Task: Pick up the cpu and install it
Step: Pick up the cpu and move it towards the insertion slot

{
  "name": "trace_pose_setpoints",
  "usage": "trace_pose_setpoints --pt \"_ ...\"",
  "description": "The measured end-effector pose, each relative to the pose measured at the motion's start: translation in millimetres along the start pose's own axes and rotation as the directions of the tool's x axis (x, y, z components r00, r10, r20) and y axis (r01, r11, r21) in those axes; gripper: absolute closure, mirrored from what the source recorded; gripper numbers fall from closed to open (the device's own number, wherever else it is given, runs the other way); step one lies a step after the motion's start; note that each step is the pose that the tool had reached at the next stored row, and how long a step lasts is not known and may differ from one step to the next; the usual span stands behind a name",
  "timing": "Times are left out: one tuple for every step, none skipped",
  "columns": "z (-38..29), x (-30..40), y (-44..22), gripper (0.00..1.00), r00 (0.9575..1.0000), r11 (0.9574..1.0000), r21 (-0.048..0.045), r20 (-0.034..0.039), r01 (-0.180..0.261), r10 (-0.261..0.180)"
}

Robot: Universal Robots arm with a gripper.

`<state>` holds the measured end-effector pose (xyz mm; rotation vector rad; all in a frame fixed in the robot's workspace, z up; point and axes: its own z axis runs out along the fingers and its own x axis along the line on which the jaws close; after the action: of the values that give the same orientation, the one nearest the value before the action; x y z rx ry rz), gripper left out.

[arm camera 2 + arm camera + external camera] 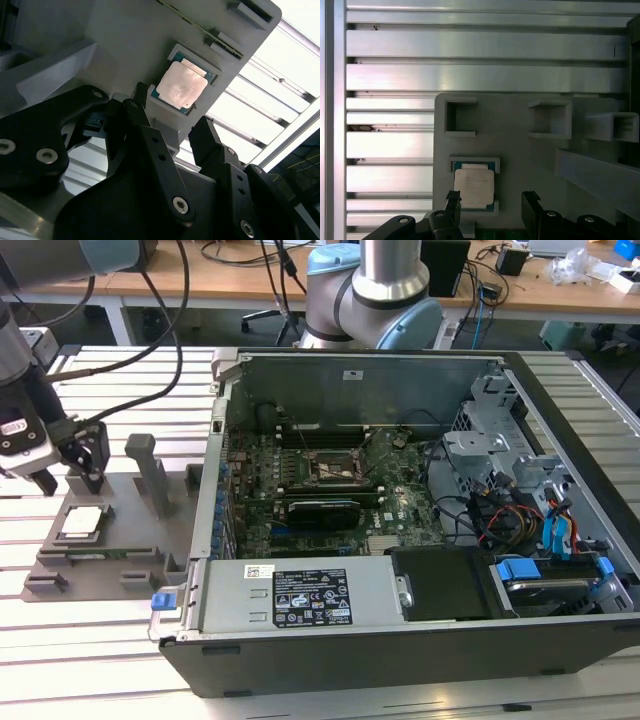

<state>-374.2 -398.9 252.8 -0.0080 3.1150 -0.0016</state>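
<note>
Slatted table (100,660), gripper (70,480) spread apart, near cpu (82,523)

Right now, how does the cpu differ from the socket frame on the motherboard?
Place: the cpu lies in a pocket of the grey holder plate outside the case; the socket frame sits on the motherboard inside that open case. Look: the cpu has a plain pale top; the socket frame is dark with metal edges. The open claw hangs near the cpu, far from the socket frame. Both are square and lie flat.
</note>
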Motion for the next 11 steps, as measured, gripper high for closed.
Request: trace_pose_setpoints --pt "0.6 0.0 0.0 0.39 1.0000 1.0000 0.0000 0.0000 0.000 0.000" --pt "1.2 0.0 0.0 0.39 1.0000 1.0000 0.0000 0.0000 0.000 0.000" --pt "2.0 0.1 0.0 0.39 1.0000 1.0000 0.0000 0.0000 0.000 0.000" --pt "3.0 0.1 0.0 0.39 1.0000 1.0000 0.0000 0.0000 0.000 0.000" --pt "3.6 0.1 0.0 0.39 1.0000 1.0000 0.0000 0.0000 0.000 0.000" --pt "4.2 0.1 0.0 0.39 1.0000 1.0000 0.0000 -0.0001 0.000 0.000" --pt "5.4 0.2 0.0 0.39 1.0000 1.0000 0.0000 0.0000 0.000 0.000" --pt "6.5 0.2 0.0 0.39 1.0000 1.0000 0.0000 0.0000 0.000 0.000" --pt "7.1 0.2 0.0 0.39 1.0000 1.0000 0.0000 0.0000 0.000 0.000" --pt "7.7 0.2 0.0 0.39 1.0000 1.0000 0.0000 0.0000 0.000 0.000" --pt "9.1 0.3 0.0 0.39 1.0000 1.0000 0.0000 0.0000 0.000 0.000"
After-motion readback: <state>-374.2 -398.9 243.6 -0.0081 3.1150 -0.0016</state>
